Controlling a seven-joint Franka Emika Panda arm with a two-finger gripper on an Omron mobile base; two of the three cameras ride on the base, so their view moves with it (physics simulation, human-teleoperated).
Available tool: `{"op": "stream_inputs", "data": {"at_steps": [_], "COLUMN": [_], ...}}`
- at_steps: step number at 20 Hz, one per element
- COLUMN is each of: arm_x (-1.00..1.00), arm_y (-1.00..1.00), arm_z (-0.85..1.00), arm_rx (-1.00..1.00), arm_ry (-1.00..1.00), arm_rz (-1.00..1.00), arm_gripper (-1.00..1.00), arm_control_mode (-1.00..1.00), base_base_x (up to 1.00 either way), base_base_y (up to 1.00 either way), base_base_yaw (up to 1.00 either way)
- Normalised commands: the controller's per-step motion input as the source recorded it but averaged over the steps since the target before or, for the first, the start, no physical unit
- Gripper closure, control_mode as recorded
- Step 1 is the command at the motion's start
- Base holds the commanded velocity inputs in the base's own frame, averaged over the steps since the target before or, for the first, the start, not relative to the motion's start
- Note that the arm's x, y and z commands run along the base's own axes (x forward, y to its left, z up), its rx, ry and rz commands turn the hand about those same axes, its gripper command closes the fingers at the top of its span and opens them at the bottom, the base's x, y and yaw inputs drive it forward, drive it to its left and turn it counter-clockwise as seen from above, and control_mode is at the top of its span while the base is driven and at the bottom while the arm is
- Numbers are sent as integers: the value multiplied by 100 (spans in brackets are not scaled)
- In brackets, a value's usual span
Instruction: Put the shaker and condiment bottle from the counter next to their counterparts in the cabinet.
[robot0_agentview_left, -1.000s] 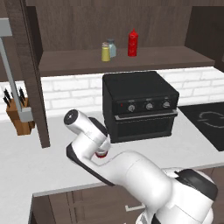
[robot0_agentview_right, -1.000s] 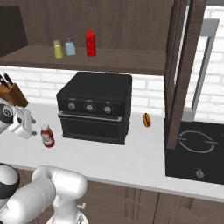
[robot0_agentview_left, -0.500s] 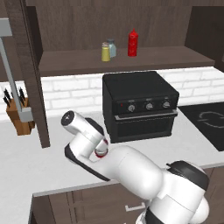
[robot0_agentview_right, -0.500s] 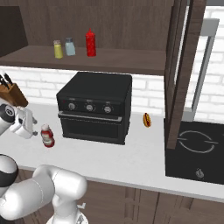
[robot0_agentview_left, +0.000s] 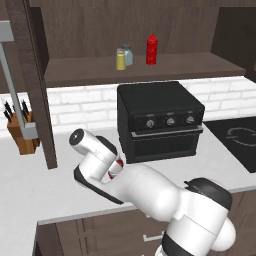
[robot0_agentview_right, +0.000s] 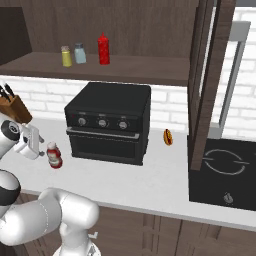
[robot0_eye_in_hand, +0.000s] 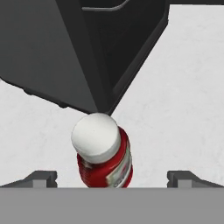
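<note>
Cabinet (robot0_agentview_left: 150, 72): the yellow shaker (robot0_agentview_left: 120, 60) is already on its shelf, just beside the blue-grey shaker (robot0_agentview_left: 128, 54), with the red squeeze bottle (robot0_agentview_left: 151, 49) near them.
Surface (robot0_agentview_right: 165, 175): the condiment bottle (robot0_eye_in_hand: 103, 153) stands upright on it, close to the corner of the black oven (robot0_agentview_right: 110, 122).
My claw (robot0_eye_in_hand: 111, 177): wide open beside the bottle, holding nothing, one tip on each side of it.
Risk: I judge that descending off-centre could strike the white cap and tip the bottle against the oven.

Black oven (robot0_agentview_left: 159, 121) near the table's back edge; knife block (robot0_agentview_left: 21, 130) toward its left end; hot dog (robot0_agentview_right: 168, 136) beside the oven; stovetop (robot0_agentview_right: 223, 172) at the right end.
</note>
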Motion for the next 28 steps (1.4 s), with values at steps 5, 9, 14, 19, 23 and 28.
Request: {"op": "stream_inputs", "data": {"at_steps": [5,9,14,19,23,28], "arm_x": [0,0,0,0,7,14], "arm_y": [0,0,0,0,0,0], "arm_z": [-4,0,0,-2,-10,-13], "arm_rx": [0,0,0,0,0,0], "arm_ry": [0,0,0,0,0,0], "arm_rz": [0,-1,-2,-3,-4,-5], "arm_gripper": [-100,-100,-100,-100,-100,-100], "arm_control_mode": [-100,-100,-100,-100,-100,-100], "base_base_x": [0,0,0,0,0,0], "base_base_y": [0,0,0,0,0,0], "base_base_yaw": [0,0,0,0,0,0]}}
